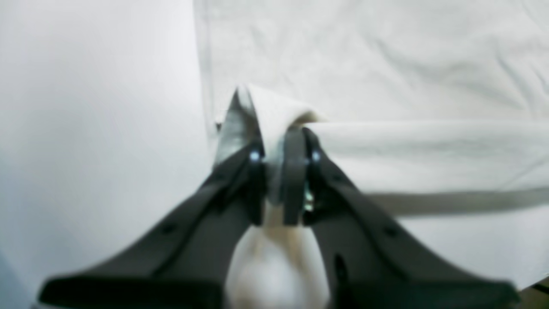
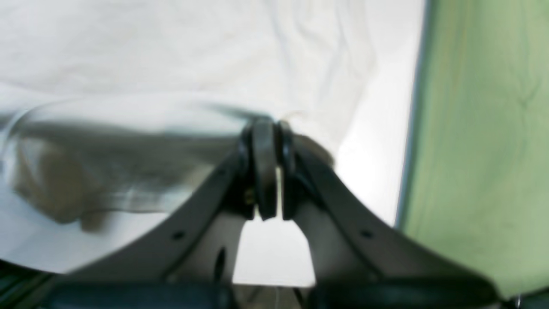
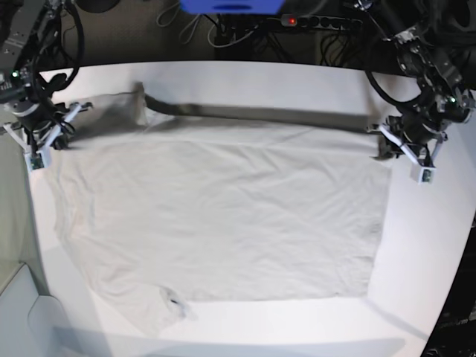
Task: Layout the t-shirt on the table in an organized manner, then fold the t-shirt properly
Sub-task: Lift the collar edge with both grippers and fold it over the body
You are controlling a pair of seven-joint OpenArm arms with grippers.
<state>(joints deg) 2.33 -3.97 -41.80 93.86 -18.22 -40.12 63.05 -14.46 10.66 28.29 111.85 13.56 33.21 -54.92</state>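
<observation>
While both grippers, left gripper (image 1: 281, 154) at 3 o'clock and right gripper (image 2: 270, 141) at 9, are clamped on the t-shirt (image 3: 223, 208) hem, layout is under way on the table (image 3: 416, 245); next, probably draw taut and lower it flat.

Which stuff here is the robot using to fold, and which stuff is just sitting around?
For the job:
- t-shirt
- table
- left gripper, pinching the shirt's edge
- right gripper, also shut on the shirt

Just lying about:
- power strip and cables behind the table
- green cloth beside the table
</observation>
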